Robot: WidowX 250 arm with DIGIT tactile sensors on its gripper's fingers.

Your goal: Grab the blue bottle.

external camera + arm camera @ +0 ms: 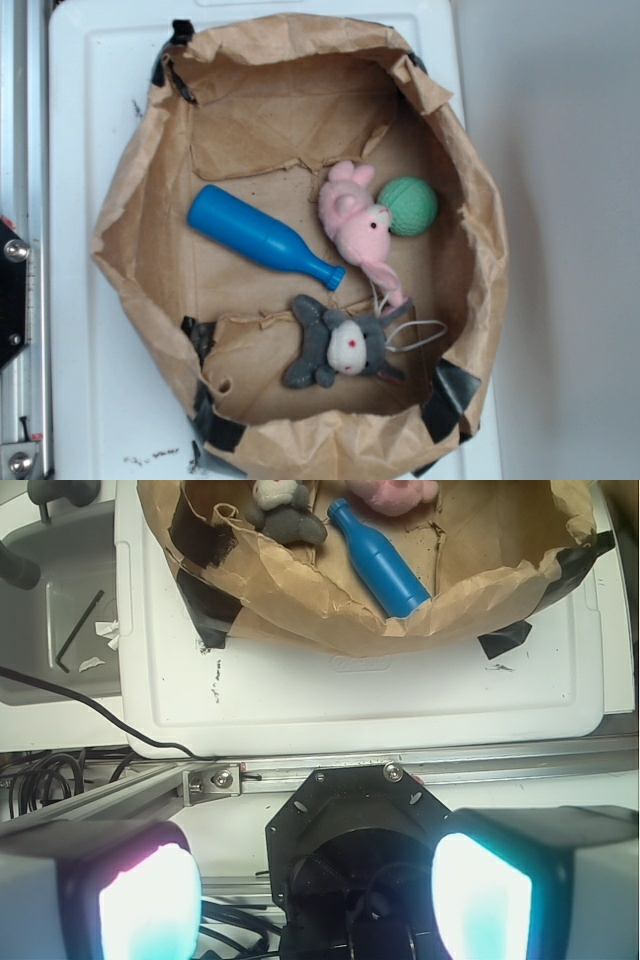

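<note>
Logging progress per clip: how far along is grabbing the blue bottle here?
Nothing looks done. The smooth bright-blue plastic bottle lies untouched on its side in the crumpled brown paper bag, beside the pink plush toy. The gripper is well short of the bag, jaws apart and empty. Approach, descent and grasp all remain.

no text, label, brand, number or sign can be read in either view. the blue bottle point(262, 238) has a plain smooth surface with no print visible, and the brown paper bag point(140, 250) around it shows only creases and black tape. the small dark marks on the white lid point(360, 695) under the bag are scuffs, too small and irregular to read as letters.
</note>
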